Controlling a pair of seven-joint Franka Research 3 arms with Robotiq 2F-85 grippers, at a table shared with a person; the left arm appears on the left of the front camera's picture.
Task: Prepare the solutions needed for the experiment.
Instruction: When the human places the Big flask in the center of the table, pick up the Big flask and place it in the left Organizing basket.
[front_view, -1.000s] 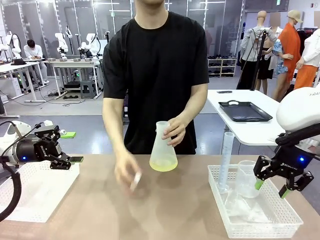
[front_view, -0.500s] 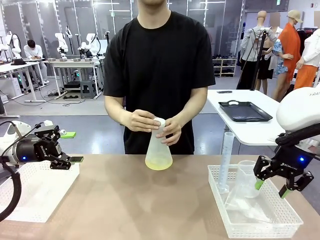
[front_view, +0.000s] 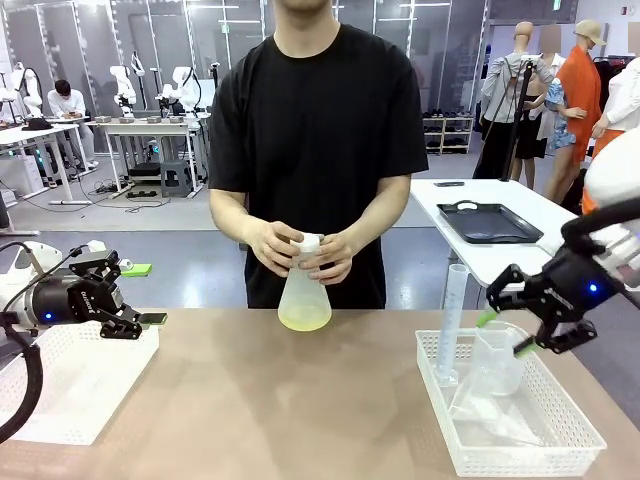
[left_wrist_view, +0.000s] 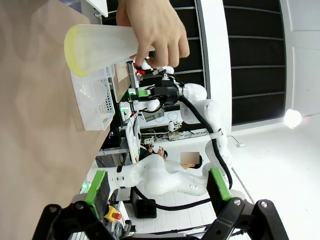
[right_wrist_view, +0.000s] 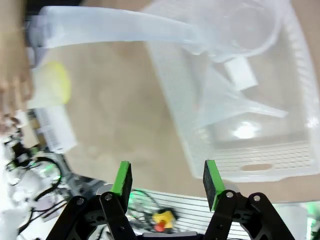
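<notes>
In the front view the person's hands (front_view: 300, 250) have met on the flask (front_view: 303, 285) neck, apparently capping it. The solution (front_view: 303, 320) pools at its base, over the desk (front_view: 250, 400). My right tool (front_view: 505, 332) has lifted off the basket (front_view: 440, 400) and my left tool (front_view: 130, 318) waits, both apart and empty. In the left wrist view the solution (left_wrist_view: 72, 50) shows at the held flask's base. In the right wrist view it is a yellow blur (right_wrist_view: 52, 82) beyond my spread pads. Mixing is likely next.

My left arm (front_view: 22, 266) enters at the middle left edge of the front view. Its wrist is held level, and my left gripper (front_view: 132, 296) points toward frame centre. The jaws stand fully apart with nothing between them.

My right arm (front_view: 615, 170) descends from the upper right edge. My right gripper (front_view: 505, 332) sits at middle right and is angled down and to the left. Its green pads (right_wrist_view: 121, 177) are spread apart, and the gap between them is empty.
</notes>
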